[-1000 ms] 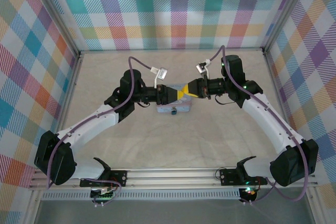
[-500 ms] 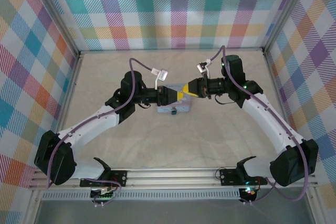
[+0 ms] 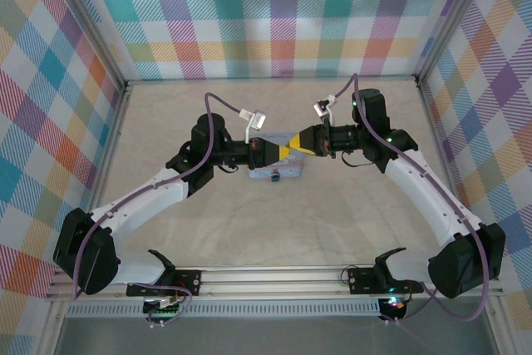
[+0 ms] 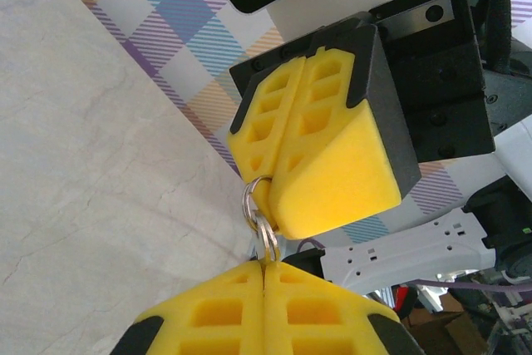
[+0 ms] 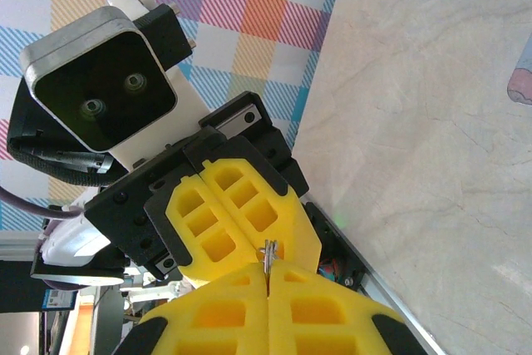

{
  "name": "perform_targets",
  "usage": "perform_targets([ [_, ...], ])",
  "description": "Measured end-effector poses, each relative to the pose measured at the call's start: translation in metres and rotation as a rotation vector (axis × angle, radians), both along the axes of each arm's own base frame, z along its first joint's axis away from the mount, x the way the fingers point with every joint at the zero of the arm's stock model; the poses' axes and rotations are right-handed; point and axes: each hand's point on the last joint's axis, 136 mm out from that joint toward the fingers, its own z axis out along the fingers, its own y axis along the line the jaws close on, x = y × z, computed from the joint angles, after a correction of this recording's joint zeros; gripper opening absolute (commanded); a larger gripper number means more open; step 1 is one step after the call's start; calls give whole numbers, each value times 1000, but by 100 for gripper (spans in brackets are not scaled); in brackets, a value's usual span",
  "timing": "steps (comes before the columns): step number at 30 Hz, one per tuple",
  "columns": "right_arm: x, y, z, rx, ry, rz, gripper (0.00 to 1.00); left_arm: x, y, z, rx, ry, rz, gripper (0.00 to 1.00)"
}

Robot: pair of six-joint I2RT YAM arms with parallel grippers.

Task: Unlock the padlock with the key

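Left gripper (image 4: pixel 264 278): yellow pads pressed together, pinching the key ring (image 4: pixel 259 214) at its lower loop.

Right gripper (image 5: pixel 268 280): pads also pressed together; in the left wrist view the ring's upper loop runs into its seam.

The two grippers meet tip to tip, joined by the ring.

Key: cannot make it out. Only a metal sliver shows at the right gripper's seam in its own wrist view; the rest is hidden among the pads.

Room: the meeting point is above the middle of the table (image 3: pixel 332 230), over the pale blue tin (image 3: pixel 274 175). There is bare surface on every side, and the plaid walls (image 3: pixel 274 14) stand well apart.

Versus one second ago: the left jaws were apart and are now closed. The right jaws are unchanged, and the arms have barely shifted.
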Motion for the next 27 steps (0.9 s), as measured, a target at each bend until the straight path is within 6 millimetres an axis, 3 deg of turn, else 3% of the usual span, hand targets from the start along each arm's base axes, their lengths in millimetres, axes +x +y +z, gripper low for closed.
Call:
perform_targets([
  [5, 1, -2, -2, -2, 5, -5, 0, 1, 1, -2, 8, 1, 6, 0],
  [12, 4, -16, -12, -20, 12, -60, 44, 0, 3, -15, 83, 13, 10, 0],
  [19, 10, -28, -18, -70, -61, -130, 44, -7, 5, -19, 196, 47, -43, 0],
  [27, -1, -27, -59, -84, -39, -70, 43, -29, 4, -39, 321, 157, -220, 0],
])
